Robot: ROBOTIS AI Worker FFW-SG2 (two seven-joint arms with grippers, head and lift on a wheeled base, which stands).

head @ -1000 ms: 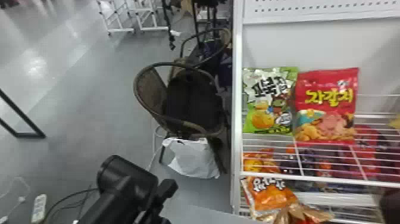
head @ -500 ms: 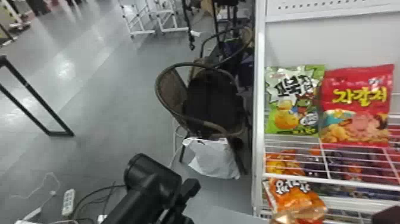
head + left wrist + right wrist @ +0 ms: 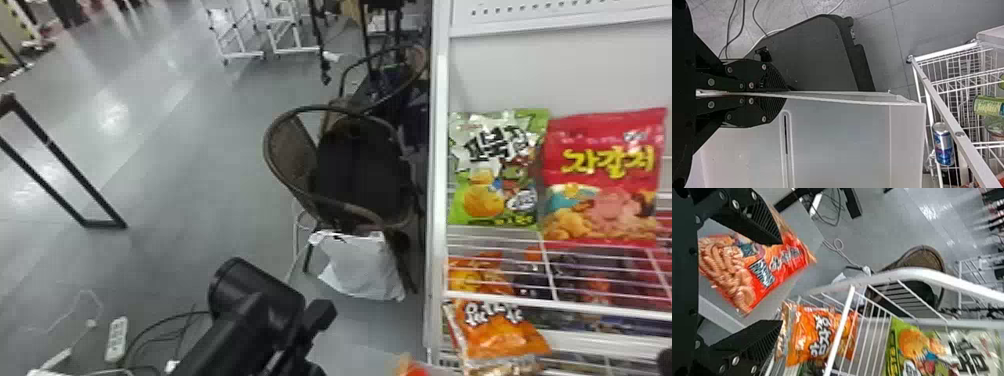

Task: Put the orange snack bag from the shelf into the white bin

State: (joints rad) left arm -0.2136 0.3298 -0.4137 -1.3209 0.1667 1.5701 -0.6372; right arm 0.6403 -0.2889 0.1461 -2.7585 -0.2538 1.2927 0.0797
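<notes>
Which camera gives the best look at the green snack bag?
The head view: it shows the green snack bag upright and almost whole, its printed front facing the camera. The right wrist view shows its front too, but sideways and cut off at the edge.

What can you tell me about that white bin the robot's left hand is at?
The white bin looks like thin, smooth, slightly cloudy plastic. It has flat walls, a narrow round-ended slot in one side and a slim edge. The left gripper pinches that edge between its black fingers. A white wire rack is close by; whether they touch, I can't tell.
</notes>
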